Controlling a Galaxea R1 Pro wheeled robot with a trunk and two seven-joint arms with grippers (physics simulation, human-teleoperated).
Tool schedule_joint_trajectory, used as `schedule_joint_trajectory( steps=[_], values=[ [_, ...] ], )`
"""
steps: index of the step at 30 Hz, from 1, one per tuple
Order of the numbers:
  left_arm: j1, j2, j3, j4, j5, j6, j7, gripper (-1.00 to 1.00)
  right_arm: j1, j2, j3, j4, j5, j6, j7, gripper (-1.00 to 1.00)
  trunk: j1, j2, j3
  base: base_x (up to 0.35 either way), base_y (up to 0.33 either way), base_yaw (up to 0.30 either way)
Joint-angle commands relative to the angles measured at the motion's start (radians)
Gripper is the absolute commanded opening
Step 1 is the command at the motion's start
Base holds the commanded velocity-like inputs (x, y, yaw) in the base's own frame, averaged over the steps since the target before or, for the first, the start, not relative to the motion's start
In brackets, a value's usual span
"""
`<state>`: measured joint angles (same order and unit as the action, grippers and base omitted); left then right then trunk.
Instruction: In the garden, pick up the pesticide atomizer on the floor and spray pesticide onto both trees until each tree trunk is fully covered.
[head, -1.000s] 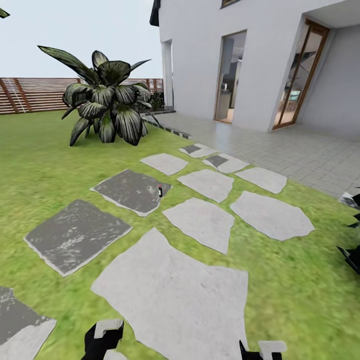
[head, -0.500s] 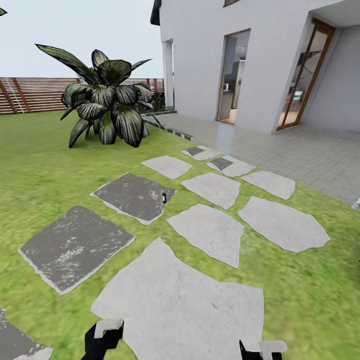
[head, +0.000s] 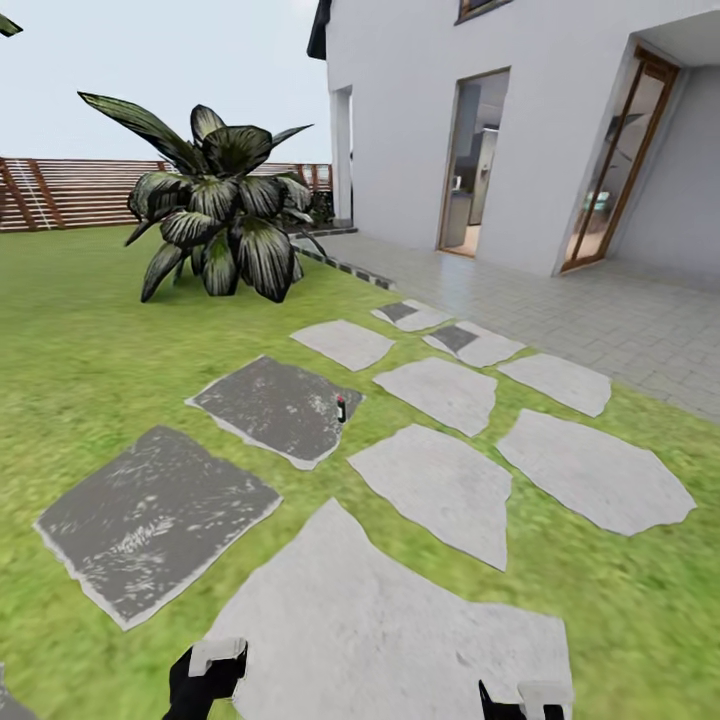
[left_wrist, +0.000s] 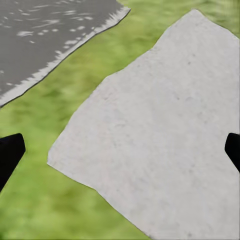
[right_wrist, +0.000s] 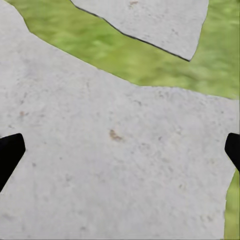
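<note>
Tiny black cylindrical pesticide atomizer (head: 341, 408) upright at right edge of dark grey stepping stone (head: 275, 407), ahead on green grass floor (head: 80, 350) | left hand (left_wrist: 120, 150) and right hand (right_wrist: 120, 150) spread apart, empty, over large pale stone (head: 400, 640) | risk: small thin bottle easily tipped by clumsy approach.

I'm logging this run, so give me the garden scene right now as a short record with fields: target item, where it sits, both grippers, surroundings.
target: tiny black cylindrical pesticide atomizer, upright
location: at the right edge of the dark grey stepping stone, beside grass
left gripper: open, nothing between its fingers, over the large pale grey stepping stone
right gripper: open, holding nothing, over the same pale stone
distance to target: atomizer lies well ahead of both grippers
surroundings: broad-leaved dark green plant, brown slatted wooden fence, white house
</note>
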<state>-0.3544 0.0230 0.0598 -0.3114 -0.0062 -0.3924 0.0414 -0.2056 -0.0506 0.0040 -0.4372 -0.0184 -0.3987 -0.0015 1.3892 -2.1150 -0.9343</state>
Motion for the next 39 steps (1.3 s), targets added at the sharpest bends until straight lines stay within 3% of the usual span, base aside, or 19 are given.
schedule_joint_trajectory(
  steps=[1,24,39],
  values=[
    [0.000,0.000,0.000,0.000,0.000,0.000,0.000,1.00,0.000,0.000,0.000,0.000,0.000,0.000,0.000,1.00,0.000,0.000,0.000,0.288,0.197,0.114],
    [0.001,0.000,0.000,0.000,0.000,0.001,0.000,1.00,0.000,0.000,0.000,0.000,0.000,0.001,0.000,1.00,0.000,0.000,-0.020,0.288,0.197,0.221],
    [0.002,0.000,0.000,0.000,-0.001,0.000,0.000,1.00,0.000,-0.001,0.001,0.000,0.001,0.001,0.000,1.00,0.000,0.000,-0.021,0.287,0.197,0.013]
  ],
)
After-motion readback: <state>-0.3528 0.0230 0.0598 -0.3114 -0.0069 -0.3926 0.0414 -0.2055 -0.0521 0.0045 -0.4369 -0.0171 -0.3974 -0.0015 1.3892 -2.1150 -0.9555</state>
